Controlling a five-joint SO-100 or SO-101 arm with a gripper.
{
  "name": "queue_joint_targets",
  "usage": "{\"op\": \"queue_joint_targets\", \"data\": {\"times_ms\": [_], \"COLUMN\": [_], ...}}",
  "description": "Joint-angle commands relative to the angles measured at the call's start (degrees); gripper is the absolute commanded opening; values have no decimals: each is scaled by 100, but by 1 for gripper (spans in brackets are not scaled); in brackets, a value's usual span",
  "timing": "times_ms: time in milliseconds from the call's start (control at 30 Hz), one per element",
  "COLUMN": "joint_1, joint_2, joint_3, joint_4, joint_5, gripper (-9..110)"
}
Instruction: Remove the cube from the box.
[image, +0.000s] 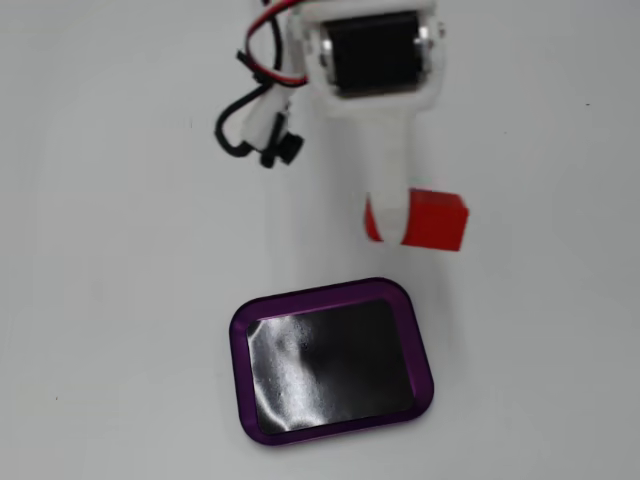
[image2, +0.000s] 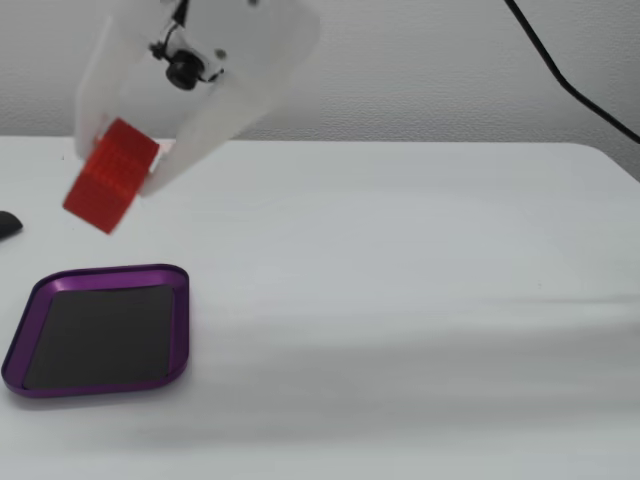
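White table (image: 120, 300) under even light, plain pale wall (image2: 420, 70) behind in a fixed view.

Red cube (image: 436, 221) pinched in the white gripper (image: 400, 215), up off the surface and tilted, one end sticking out past the fingers. Same cube (image2: 110, 176) seen side-on in a fixed view, wedged between two translucent white fingers (image2: 215, 115) of the gripper (image2: 135, 165), lower end hanging free below them. Jaws closed on the block, touching it on both sides.

Purple box (image: 238, 345) flat on the table, black floor bare and glossy. Cube outside the box and clear of its rim: beyond the far edge and toward the right in the top-down view, above and behind the far rim of the box (image2: 100, 275) in the side view. No contact between cube and box.

Wide bare table to the right of the box in the side view, right to the rounded table edge. Less room on the left, where the box sits close to the picture border.

Arm cut off at the top of both views; the motor housing (image: 375, 55) and a loop of red and black wires (image: 262, 70) visible only in the top-down view. Gripper blurred in the side view, finger outlines soft. Small dark object (image2: 8, 224) at the left border, cut off, not identifiable. Black cable (image2: 570, 85) across the wall, upper right.
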Motion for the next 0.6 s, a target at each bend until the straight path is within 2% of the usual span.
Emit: {"op": "queue_joint_targets", "data": {"times_ms": [0, 167, 567], "joint_1": [-123, -79, 185], "joint_2": [1248, 2953, 5818], "joint_3": [1978, 4377, 8209], "joint_4": [-949, -2426, -3832], "joint_5": [-35, 35, -70], "gripper": [-1, -1, 0]}}
